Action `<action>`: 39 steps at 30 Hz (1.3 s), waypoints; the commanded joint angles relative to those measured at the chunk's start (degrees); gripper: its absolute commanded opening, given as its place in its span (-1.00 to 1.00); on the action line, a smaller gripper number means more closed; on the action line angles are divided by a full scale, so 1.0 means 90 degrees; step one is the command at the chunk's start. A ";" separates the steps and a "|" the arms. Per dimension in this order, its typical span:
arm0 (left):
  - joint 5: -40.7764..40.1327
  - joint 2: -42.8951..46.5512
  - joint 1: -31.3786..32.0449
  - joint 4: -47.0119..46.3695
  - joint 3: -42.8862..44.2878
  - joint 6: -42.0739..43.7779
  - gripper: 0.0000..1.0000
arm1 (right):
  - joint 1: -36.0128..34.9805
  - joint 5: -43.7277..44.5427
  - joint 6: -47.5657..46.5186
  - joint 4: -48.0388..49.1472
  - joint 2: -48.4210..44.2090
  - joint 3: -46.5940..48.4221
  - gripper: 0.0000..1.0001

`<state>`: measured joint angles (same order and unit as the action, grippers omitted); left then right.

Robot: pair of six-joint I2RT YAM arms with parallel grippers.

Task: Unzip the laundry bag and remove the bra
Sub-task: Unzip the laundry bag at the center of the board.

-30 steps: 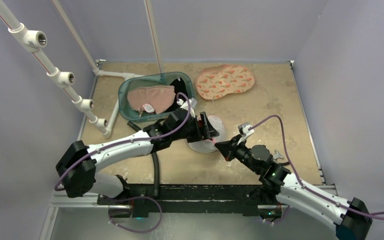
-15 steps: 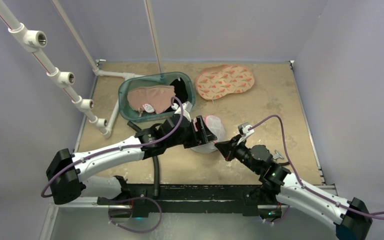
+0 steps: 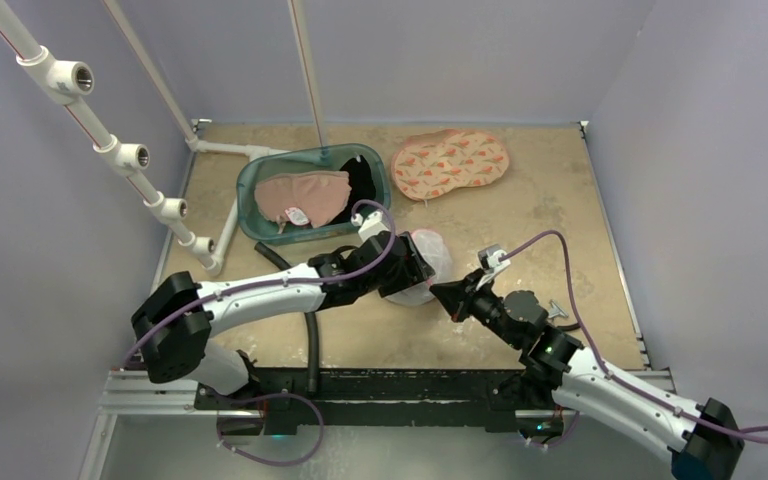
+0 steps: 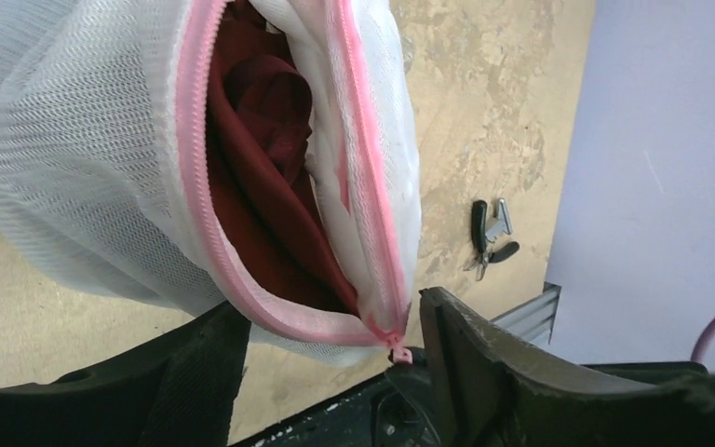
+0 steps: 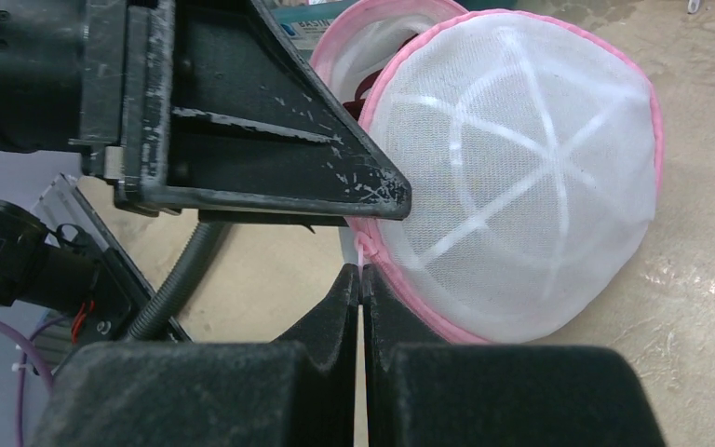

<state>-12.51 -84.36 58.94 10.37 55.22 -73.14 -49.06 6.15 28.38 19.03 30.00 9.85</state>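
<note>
right gripper (image 5: 361, 273): fingers pressed together, pinching the zipper pull (image 4: 397, 352) at the near edge of the bag
left gripper (image 4: 330, 312): fingers spread, one on each side of the bag's zipper end; no clamp on the mesh visible
left finger (image 5: 270, 140): tip sits at the bag's pink rim, just above the right gripper's pinch
zipper (image 4: 191, 186): pink, run open along most of the visible length, the two tracks gaping apart and meeting again at the pull
laundry bag (image 5: 521, 186): white mesh dome with pink trim, resting on the table (image 3: 560, 200) near the middle, between the two grippers
bra (image 4: 261, 186): dark red, inside the bag, showing through the open mouth; none of it outside
basket (image 3: 243, 200): teal, just behind the bag toward the far left; holds a pink cloth (image 3: 300, 195) and a black cloth (image 3: 362, 180)
patterned pad (image 3: 450, 162): flat on the table at the far side, right of the basket, apart from the bag
small tool (image 4: 489, 237): black-handled, lying on the table to the right of the bag, clear of it
hose (image 3: 311, 345): black, ribbed, running under the left arm toward the near edge
pipes (image 3: 110, 145): white, along the left wall
</note>
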 commanded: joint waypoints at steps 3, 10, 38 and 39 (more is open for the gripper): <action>-0.0421 -0.0212 -0.0086 -0.0032 0.0459 -0.0202 0.13 | 0.0028 -0.0189 -0.0134 0.0096 -0.0073 0.0185 -1.00; -0.0537 -0.0229 -0.0127 0.0042 0.0488 -0.0220 -0.20 | 0.0030 -0.0265 -0.0173 0.0160 0.0023 0.0184 -1.00; 0.0879 0.1851 -0.1239 -0.0680 -0.0795 0.0340 -1.00 | 0.0030 0.0684 0.0353 -0.0104 0.0254 0.0461 -1.00; 0.0993 0.1919 -0.1304 -0.0765 -0.0860 0.0380 -1.00 | 0.0023 0.0729 0.0377 -0.0073 0.0298 0.0452 -1.00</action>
<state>-8.84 -70.63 49.80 8.36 49.67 -72.84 -49.08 8.54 30.30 17.08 31.44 13.13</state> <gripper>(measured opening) 0.025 0.008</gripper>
